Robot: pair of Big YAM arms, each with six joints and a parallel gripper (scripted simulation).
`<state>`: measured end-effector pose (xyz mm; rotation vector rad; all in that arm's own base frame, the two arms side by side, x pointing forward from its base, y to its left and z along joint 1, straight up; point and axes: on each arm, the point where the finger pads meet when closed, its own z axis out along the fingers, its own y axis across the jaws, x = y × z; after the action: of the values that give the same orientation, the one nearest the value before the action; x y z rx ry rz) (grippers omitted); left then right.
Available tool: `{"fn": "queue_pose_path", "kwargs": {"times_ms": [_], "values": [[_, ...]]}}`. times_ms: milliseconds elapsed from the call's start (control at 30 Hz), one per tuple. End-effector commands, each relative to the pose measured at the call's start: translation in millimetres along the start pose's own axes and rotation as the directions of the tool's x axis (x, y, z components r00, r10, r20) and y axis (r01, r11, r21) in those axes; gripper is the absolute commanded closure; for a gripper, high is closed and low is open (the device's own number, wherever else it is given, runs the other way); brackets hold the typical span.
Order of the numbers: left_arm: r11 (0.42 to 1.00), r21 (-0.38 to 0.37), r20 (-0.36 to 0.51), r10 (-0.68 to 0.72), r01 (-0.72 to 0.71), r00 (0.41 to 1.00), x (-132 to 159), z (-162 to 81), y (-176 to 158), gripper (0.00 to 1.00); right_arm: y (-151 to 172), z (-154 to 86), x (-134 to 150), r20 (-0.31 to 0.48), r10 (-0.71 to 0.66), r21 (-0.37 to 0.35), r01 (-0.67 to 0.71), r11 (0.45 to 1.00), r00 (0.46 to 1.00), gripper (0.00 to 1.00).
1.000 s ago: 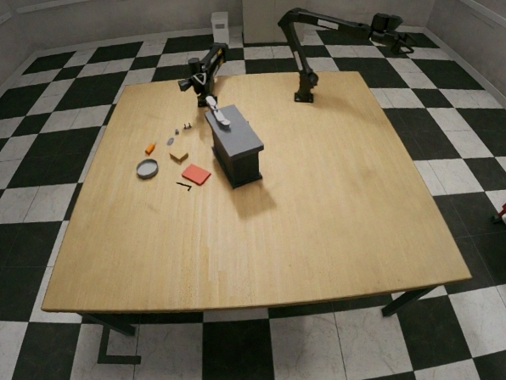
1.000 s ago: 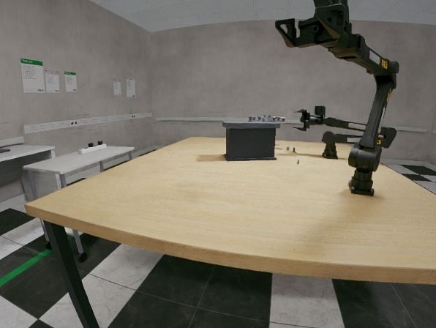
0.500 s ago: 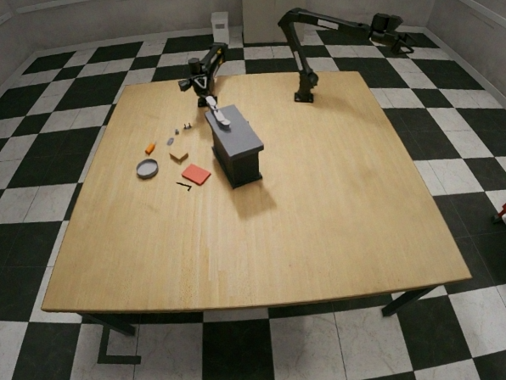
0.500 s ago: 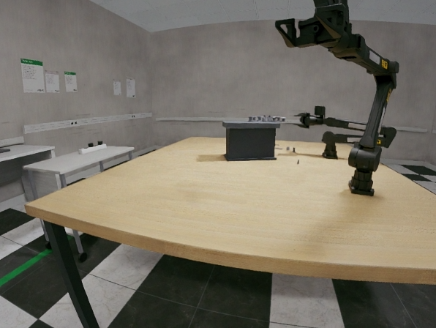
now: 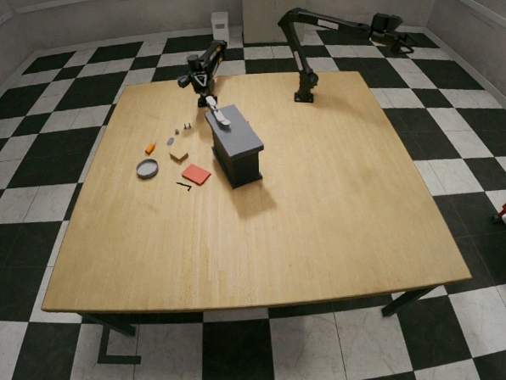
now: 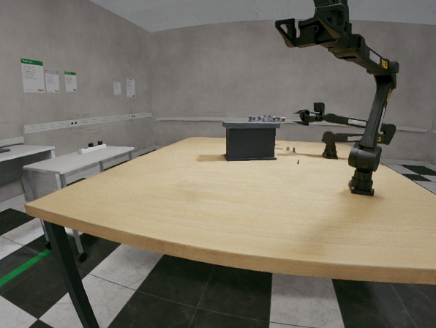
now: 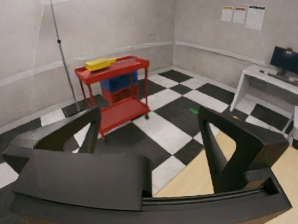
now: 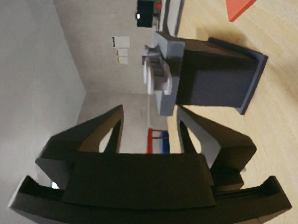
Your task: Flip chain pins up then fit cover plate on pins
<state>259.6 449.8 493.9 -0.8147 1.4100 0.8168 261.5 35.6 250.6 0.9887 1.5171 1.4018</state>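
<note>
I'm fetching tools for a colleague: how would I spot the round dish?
On the wooden table stands a dark block. Beyond the red pad beside it sits the dish: grey, shallow, the only round-rimmed piece there.
</note>
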Motion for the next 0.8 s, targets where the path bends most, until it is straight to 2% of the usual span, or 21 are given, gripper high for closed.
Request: {"fn": "queue_pose_path", "kwargs": {"times_ms": [0, 400, 467, 767], "values": [[1.000, 0.003, 0.078, -0.002, 0.002, 0.997, -40, -5, -3, 0.00, 37, 9, 0, -0.013, -0.090, 0.008, 0.090, 0.996, 0.996, 0.47], [1.000, 0.003, 0.078, -0.002, 0.002, 0.997, -40, -5, -3, 0.00, 70, 41, -10, -0.074, -0.298, 0.174, 0.307, 0.936, 0.952, 0.47], [1.000, 0.003, 0.078, -0.002, 0.002, 0.997, -40, -5, -3, 0.00, 70, 41, -10, -0.074, -0.298, 0.174, 0.307, 0.936, 0.952, 0.47], [1.000, 0.003, 0.078, -0.002, 0.002, 0.997, -40, -5, -3, 0.00, 89, 71, -18, -0.174, -0.429, 0.272, 0.462, 0.844, 0.886, 0.47]]}}
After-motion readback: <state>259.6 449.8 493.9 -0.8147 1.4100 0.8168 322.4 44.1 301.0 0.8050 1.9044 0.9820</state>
